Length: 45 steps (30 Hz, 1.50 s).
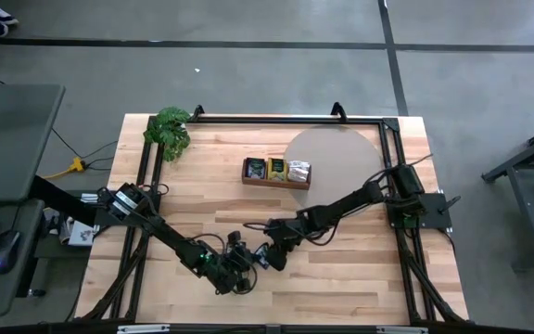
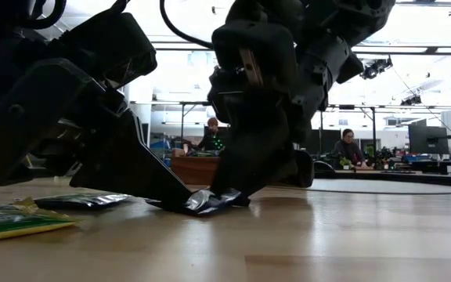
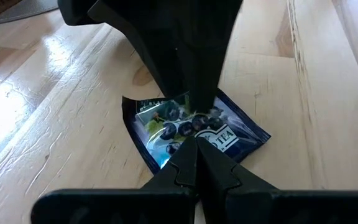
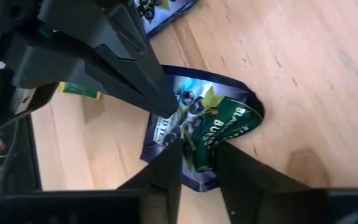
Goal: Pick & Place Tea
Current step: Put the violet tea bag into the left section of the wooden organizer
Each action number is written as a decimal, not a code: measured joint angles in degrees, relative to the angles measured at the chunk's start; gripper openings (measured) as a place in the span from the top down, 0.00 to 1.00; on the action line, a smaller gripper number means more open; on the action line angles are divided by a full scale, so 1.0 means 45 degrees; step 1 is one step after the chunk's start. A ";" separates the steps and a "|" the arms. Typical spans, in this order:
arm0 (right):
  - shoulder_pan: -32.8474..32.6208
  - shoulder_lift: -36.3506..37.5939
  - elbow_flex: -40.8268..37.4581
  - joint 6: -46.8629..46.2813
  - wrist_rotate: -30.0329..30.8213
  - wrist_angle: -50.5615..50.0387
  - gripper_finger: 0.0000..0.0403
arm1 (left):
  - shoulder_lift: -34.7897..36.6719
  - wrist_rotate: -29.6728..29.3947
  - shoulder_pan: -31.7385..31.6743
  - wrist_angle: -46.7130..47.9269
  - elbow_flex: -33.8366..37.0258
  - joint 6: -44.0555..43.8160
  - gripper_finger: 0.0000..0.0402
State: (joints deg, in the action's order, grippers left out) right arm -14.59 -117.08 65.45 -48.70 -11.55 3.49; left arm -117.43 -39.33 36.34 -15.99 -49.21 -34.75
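A dark blue tea sachet (image 3: 185, 127) lies on the wooden table near its front middle, and both grippers meet on it. My left gripper (image 3: 196, 148) is shut, with its tips on the sachet's face. It also shows in the right wrist view (image 4: 166, 109). My right gripper (image 4: 197, 163) stands over the same sachet (image 4: 197, 124), closing on it. The low view shows the sachet (image 2: 210, 202) crumpled under both grippers. The brown tray (image 1: 276, 183) at the table's far middle holds dark, yellow and silver sachets. My left gripper presses its shut fingertips (image 3: 194, 142) down on the sachet's printed face (image 3: 182, 130), near its middle. It comes slanting down from the table's left. That part of the sachet stays on the table. My right gripper has one end of the sachet (image 4: 197, 149) between its two fingers, coming from above and pointing down. The sachet buckles up into a hump (image 4: 238, 115) beside the fingers. Its other end lies on the table.
Loose sachets lie close by: a yellow-green one (image 2: 14, 221) and a dark one (image 2: 81, 201), and another dark blue one (image 4: 160, 12). A leafy plant (image 1: 170, 130) stands at the far left corner. People sit in the room beyond (image 2: 347, 147).
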 joint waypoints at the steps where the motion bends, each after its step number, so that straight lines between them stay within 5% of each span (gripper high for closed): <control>1: 0.0000 -0.0005 -0.0003 0.0024 0.0072 -0.0015 0.79 | 0.0000 -0.0003 0.0000 -0.0002 0.0000 0.0000 1.00; 9: -0.0010 -0.0024 -0.0005 0.0813 0.0338 0.0057 0.99 | 0.0000 0.0019 0.0005 -0.0005 0.0000 0.0007 1.00; 22: -0.0015 -0.0021 0.0024 0.1833 0.1138 -0.0516 1.00 | 0.2260 0.1359 0.0005 0.2848 0.0150 0.0610 1.00; 34: -0.0029 0.0291 0.0027 0.2719 0.1665 -0.1397 1.00 | 0.3220 -0.0243 0.0015 0.4085 0.0155 -0.1207 1.00; 45: 0.0167 0.1996 0.1535 0.5264 0.5742 -0.6491 1.00 | 0.3225 -0.0638 0.0015 0.4565 0.0148 -0.1377 1.00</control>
State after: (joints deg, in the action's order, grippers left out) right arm -13.84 -108.09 72.36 -25.01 14.29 -25.71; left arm -102.91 -42.20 36.40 4.55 -48.54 -40.95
